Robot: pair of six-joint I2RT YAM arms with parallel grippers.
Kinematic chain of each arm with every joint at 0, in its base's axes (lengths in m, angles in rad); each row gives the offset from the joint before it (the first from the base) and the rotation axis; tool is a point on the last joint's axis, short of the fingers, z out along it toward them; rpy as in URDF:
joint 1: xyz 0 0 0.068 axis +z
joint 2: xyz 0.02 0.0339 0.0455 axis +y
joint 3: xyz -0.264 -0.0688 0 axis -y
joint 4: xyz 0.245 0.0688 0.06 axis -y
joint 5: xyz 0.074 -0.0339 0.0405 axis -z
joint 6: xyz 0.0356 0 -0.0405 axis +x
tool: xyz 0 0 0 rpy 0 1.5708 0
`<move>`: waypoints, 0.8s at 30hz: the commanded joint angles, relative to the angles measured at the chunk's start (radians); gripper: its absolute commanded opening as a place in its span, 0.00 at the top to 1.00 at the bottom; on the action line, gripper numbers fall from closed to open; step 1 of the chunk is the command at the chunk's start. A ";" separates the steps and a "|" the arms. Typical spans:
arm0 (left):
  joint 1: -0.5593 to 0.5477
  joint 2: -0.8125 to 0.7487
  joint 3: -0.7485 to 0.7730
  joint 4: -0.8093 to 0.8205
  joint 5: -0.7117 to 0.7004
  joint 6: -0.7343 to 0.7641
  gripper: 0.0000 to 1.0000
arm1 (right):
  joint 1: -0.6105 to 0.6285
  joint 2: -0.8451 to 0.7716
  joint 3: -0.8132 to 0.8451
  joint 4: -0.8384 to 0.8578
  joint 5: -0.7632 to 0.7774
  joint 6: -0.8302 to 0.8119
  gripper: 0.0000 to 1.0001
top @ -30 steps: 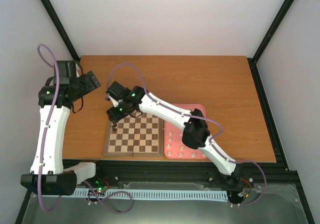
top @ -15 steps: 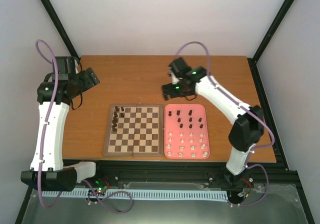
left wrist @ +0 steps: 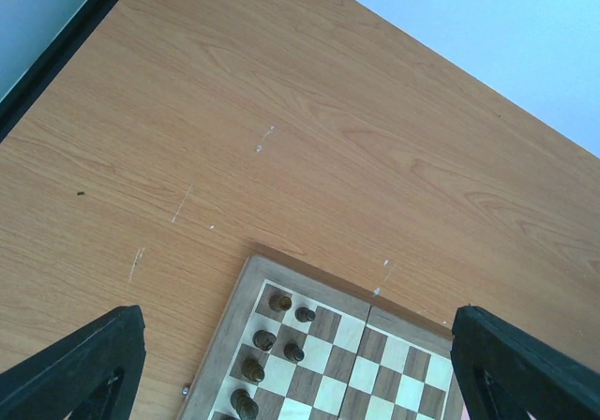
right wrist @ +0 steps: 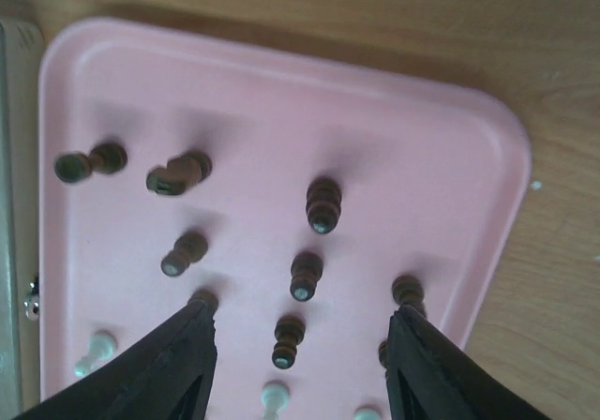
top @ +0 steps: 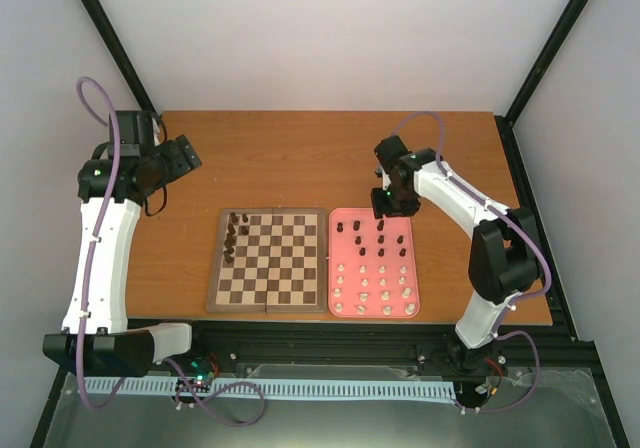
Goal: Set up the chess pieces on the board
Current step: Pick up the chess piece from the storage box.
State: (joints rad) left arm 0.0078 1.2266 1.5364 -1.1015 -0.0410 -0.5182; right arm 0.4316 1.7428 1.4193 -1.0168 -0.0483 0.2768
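Note:
The wooden chessboard (top: 285, 268) lies at the front of the table, left of centre. Several dark brown pieces (top: 233, 236) stand along its left edge and also show in the left wrist view (left wrist: 264, 339). The pink tray (top: 334, 258) to its right holds dark pieces (top: 380, 238) at the far end and cream pieces (top: 375, 290) nearer. My right gripper (top: 385, 208) is open over the tray's far end; in the right wrist view it (right wrist: 300, 373) straddles a dark piece (right wrist: 289, 340) without touching it. My left gripper (top: 185, 156) is open and empty, high above the table beyond the board's far left corner.
The board's far left corner (left wrist: 248, 270) shows in the lower middle of the left gripper's view, with bare wood table (left wrist: 281, 111) beyond. The tray's rim (right wrist: 511, 186) is close to the right finger (right wrist: 431, 364). Black frame posts stand at the table's far corners.
My right arm has swung from the board's far left corner, across the table, to the far end of the pink tray. The left arm has barely moved.

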 commanded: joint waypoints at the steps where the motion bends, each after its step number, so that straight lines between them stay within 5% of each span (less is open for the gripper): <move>1: -0.006 0.010 0.027 -0.009 0.008 0.021 0.00 | -0.004 0.020 -0.062 0.050 -0.046 -0.012 0.50; 24: -0.005 0.012 0.015 -0.005 0.030 0.019 0.00 | -0.004 0.187 -0.044 0.118 -0.007 -0.032 0.66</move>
State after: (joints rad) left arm 0.0078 1.2419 1.5364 -1.1011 -0.0219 -0.5182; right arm 0.4316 1.9057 1.3384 -0.9188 -0.0895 0.2470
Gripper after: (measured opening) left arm 0.997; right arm 0.369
